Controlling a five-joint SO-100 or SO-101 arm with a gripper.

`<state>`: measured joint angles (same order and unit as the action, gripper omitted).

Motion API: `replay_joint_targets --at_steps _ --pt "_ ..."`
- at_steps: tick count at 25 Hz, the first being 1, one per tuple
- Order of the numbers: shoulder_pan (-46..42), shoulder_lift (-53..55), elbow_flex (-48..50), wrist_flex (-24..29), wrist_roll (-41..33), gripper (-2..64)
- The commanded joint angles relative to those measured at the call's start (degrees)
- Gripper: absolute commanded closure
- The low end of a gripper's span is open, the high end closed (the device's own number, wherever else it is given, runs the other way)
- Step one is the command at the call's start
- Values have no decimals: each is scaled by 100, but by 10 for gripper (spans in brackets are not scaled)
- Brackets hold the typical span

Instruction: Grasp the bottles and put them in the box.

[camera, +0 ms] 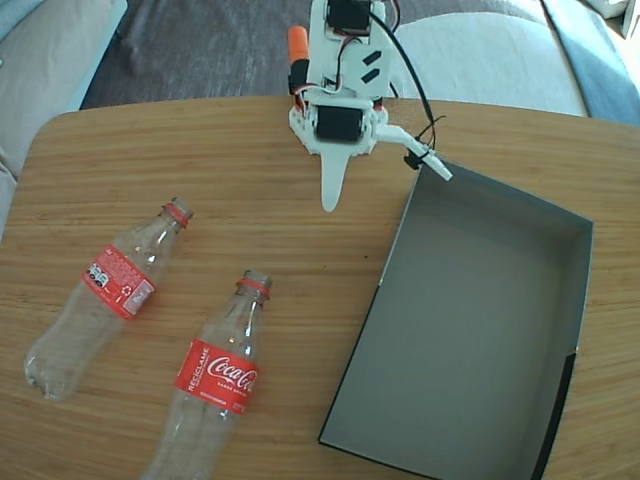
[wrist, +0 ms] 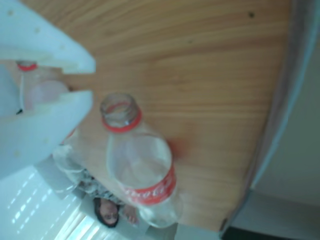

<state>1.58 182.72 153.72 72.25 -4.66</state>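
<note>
**Jaws empty, both bottles still on the tabletop, box empty**

Jaws (wrist: 82,80): two white fingers enter the wrist view from the left with a narrow gap between the tips, nothing in it. Slightly parted, holding nothing. In the fixed view they read as one white blade pointing down at bare wood, between the bottles and the box.

Nearer bottle (wrist: 140,165): uncapped, red neck ring, lying on its side just beside the jaw tips in the wrist view, not touching. In the fixed view it's the lower one, neck pointing up toward the arm. Likely first pick, since the neck end faces the jaws.

Second bottle (camera: 105,295): further left in the fixed view, lying roughly parallel, neck also toward the arm, clear of the first.

Box (camera: 480,320): dark grey, low walls, on the right of the tabletop (camera: 250,150), well apart from both bottles, nothing inside. Long axis runs about the same way as the bottles, so each should drop in without much rotation.

Judgement: task not started; jaws need to open wider before closing on a bottle body.
</note>
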Motion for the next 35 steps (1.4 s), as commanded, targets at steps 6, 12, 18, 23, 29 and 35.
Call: replay_joint_targets --at_steps 6,12,18,23,29,35 --pt "-9 -2259 -1960 -70 -26 614" --pt "-9 -4201 -3788 44 -949 613" --pt "18 -5388 -5168 686 -2654 613" --pt "264 -5678 -5502 1028 -4254 613" --pt "308 -5757 -5836 1072 -5194 614" --pt "308 -5766 -5977 1055 -6565 613"
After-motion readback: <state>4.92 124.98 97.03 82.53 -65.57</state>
